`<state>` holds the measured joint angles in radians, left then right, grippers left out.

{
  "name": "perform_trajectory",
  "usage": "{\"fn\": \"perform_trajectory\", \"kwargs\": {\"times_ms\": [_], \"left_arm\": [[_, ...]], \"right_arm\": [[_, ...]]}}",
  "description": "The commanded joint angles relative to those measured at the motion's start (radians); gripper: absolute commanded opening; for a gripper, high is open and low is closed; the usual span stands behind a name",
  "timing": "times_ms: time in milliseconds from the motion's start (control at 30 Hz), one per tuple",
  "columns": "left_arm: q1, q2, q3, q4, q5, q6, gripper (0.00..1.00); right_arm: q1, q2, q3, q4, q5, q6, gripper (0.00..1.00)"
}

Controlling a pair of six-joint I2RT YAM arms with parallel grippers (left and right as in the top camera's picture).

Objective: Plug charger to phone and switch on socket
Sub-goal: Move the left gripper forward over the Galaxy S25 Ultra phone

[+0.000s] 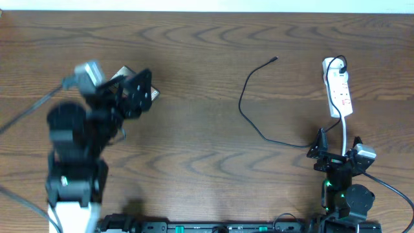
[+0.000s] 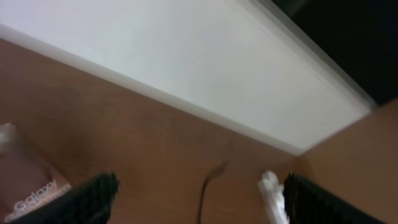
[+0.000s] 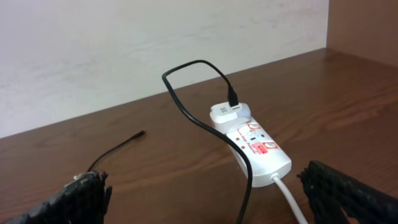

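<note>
The phone (image 1: 121,73) lies at the far left of the table, mostly under my left gripper (image 1: 141,92). In the left wrist view the phone (image 2: 31,190) shows its "Galaxy" lettering by the left finger, and the left gripper (image 2: 199,211) is open and empty. The charger cable (image 1: 244,107) curves across the table, its loose tip (image 1: 275,59) pointing to the back. Its other end is plugged into a white adapter (image 3: 229,113) on the socket (image 3: 258,144), a white power strip (image 1: 339,90) at the right. My right gripper (image 1: 336,153) is open and empty, just in front of the strip (image 3: 211,202).
The strip's white cord (image 3: 290,198) runs toward the right gripper, beside the black cable (image 3: 242,168). A pale wall (image 3: 124,56) borders the table's far edge. The wooden table (image 1: 194,149) lies between the two arms.
</note>
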<state>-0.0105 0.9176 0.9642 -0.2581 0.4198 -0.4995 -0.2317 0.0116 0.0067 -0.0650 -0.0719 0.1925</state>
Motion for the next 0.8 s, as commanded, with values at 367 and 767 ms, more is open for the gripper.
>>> {"fn": "perform_trajectory", "kwargs": {"times_ms": [367, 767], "left_arm": [[-0.002, 0.337, 0.364, -0.306, -0.196, 0.118, 0.87], [-0.002, 0.349, 0.364, -0.444, -0.179, 0.118, 0.87]], "right_arm": [[0.003, -0.006, -0.001, -0.004, -0.006, -0.014, 0.99], [0.003, -0.006, -0.001, -0.004, -0.006, -0.014, 0.99]]}}
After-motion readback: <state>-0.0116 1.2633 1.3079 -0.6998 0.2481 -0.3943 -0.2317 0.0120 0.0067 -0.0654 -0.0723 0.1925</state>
